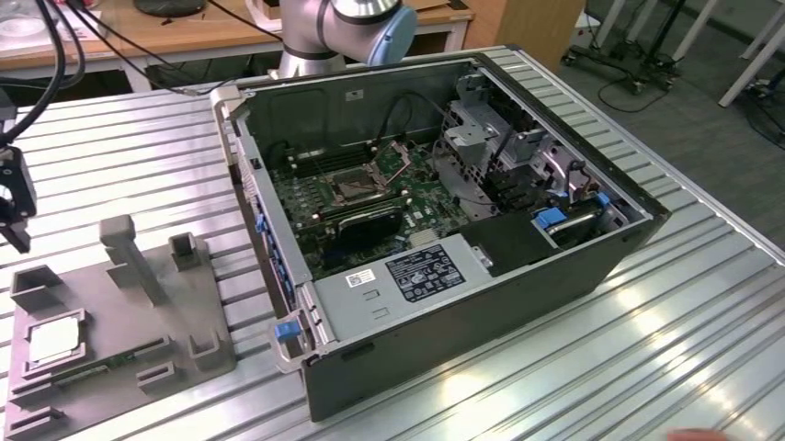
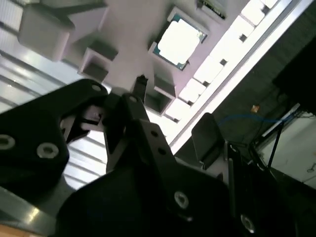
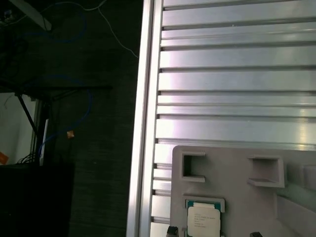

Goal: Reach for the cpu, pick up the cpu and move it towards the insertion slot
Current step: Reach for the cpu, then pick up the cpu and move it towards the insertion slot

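- Tool [image 3: 213,233] hangs at the left edge of the exterior view, above the slatted metal surface [image 1: 687,303] and clear of it.
- Fingertips [image 3: 172,230] stand apart in the first wrist view, so the tool looks open with nothing between them; the tips only just show.
- Chip [image 1: 55,342], silvery top face up, lies flat in a recess of the grey tray [image 1: 184,303] at the near left of the surface. Both wrist views show it below the tool, untouched.
- Open computer case [image 1: 491,303] lies right of the tray.
- Socket [image 1: 358,186], with its metal frame, sits on the green board [image 1: 307,197] inside the case, well apart from the chip.
- Arm base [image 1: 325,37] stands beyond the case.
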Motion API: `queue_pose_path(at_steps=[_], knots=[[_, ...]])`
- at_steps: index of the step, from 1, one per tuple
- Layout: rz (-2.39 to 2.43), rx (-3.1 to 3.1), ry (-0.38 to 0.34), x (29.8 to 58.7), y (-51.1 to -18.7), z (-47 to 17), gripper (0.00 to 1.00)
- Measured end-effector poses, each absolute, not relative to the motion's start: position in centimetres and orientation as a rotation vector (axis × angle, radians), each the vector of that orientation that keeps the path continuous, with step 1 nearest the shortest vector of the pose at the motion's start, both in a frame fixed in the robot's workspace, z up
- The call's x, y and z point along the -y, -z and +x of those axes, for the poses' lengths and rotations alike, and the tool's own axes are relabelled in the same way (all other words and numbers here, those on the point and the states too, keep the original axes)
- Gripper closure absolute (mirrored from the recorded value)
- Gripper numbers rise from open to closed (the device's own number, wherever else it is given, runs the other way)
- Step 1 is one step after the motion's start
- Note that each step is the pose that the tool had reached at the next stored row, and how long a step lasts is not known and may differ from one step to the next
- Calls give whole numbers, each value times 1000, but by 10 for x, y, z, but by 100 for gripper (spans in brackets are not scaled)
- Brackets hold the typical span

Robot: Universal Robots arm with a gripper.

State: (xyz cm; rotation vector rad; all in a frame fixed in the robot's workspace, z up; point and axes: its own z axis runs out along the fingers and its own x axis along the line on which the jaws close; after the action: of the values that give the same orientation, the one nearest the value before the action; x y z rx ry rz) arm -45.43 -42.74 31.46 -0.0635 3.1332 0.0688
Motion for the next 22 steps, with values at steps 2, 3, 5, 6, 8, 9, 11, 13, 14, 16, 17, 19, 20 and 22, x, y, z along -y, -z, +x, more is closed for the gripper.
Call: queue_pose_path(at_steps=[2, 3, 5, 6, 8, 9, 11, 13, 14, 16, 17, 19, 20, 22], knots=[[-64, -3131, -69, 428, -314, -455, 36], [-64, -3131, -69, 428, -314, -455, 36], [-64, -3131, -69, 428, -314, -455, 36], [-64, -3131, -69, 428, -314, -455, 36], [-64, -3131, -69, 428, -314, -455, 36], [-64, -3131, -69, 428, -314, -455, 36], [-64, -3131, -69, 428, -314, -455, 36], [-64, -3131, -69, 428, -314, -455, 36], [-64, -3131, -69, 429, -314, -455, 36], [-64, -3131, -69, 429, -314, -455, 36], [-64, -3131, -69, 429, -314, -455, 36], [-64, -3131, -69, 429, -314, -455, 36], [-64, -3131, -69, 429, -314, -455, 36], [-64, -3131, -69, 429, -314, -455, 36]])
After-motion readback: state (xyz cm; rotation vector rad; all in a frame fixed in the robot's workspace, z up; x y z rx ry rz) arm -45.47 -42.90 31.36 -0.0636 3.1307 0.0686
